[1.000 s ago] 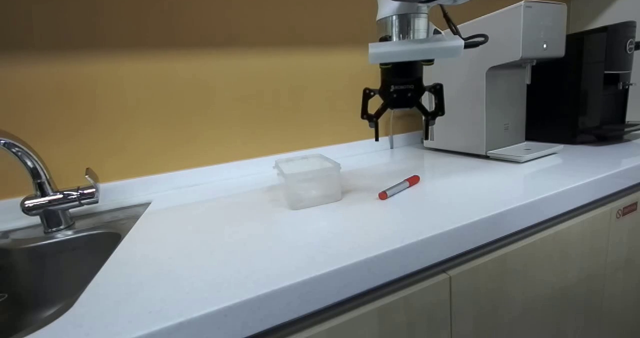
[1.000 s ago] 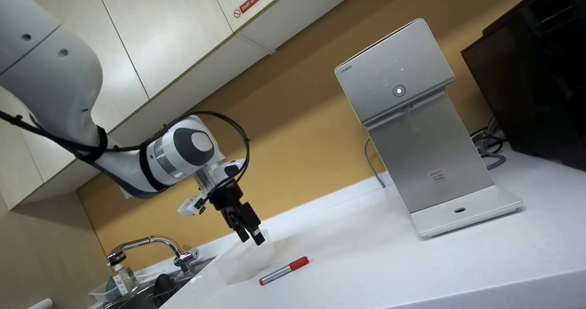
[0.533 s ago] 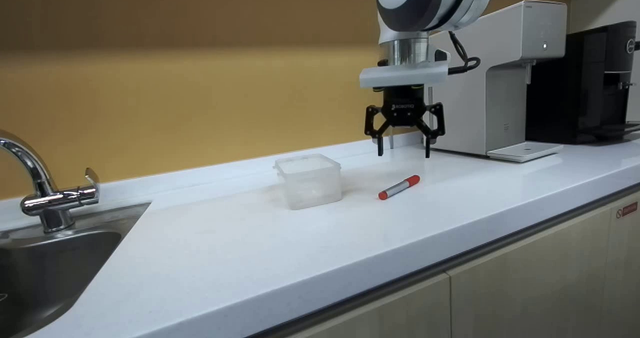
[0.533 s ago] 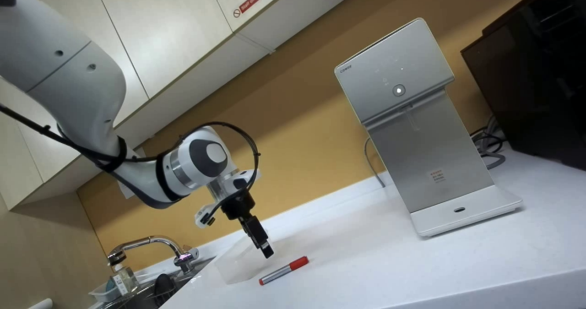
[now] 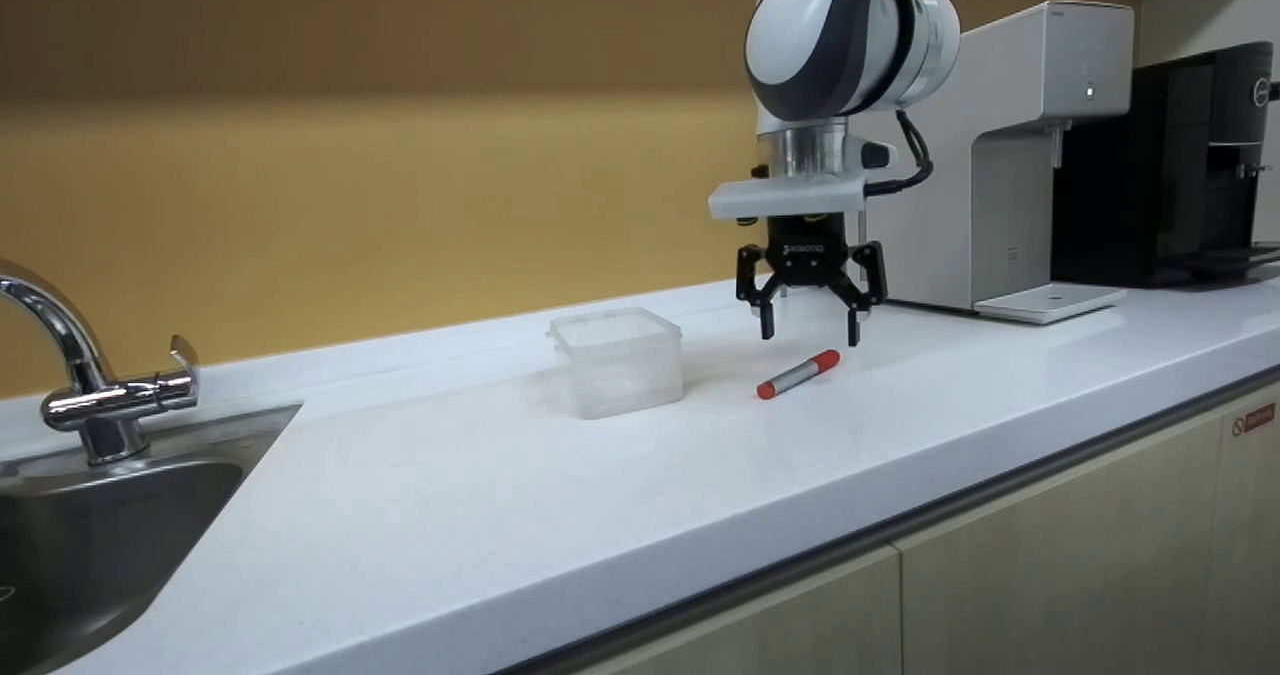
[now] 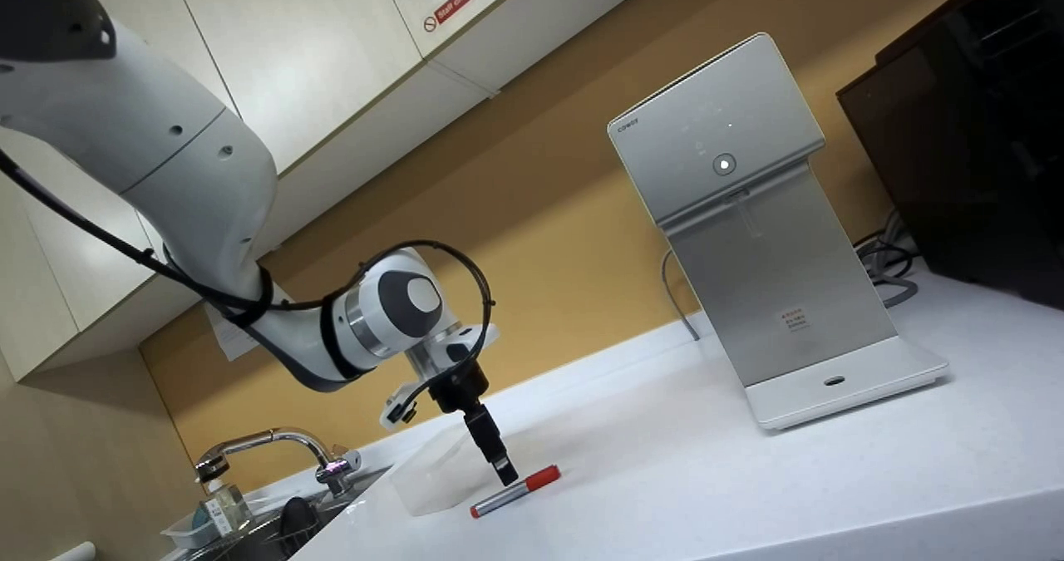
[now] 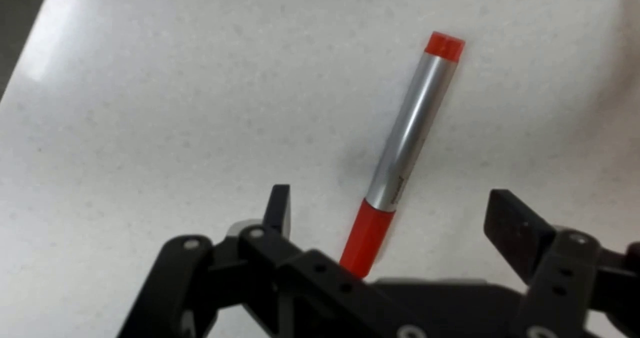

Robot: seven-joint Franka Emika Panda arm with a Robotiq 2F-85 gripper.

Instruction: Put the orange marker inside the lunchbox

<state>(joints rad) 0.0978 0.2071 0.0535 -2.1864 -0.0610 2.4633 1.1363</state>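
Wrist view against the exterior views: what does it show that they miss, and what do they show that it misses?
Only the wrist view shows the small dark print on the orange marker, though it can't be read.

Only the exterior views, both of them, show the chrome faucet, the dispenser and a recognisable lunchbox; nothing in the wrist view can be made out as that box.

Shared by all: the orange marker lying on the counter, and the gripper, its jaws standing open in the wrist view and in an exterior view.

White counter (image 5: 450,515), marker (image 5: 798,374) (silver-barrelled), lunchbox (image 5: 625,370), dispenser (image 5: 1005,175), black machine (image 5: 1180,175)
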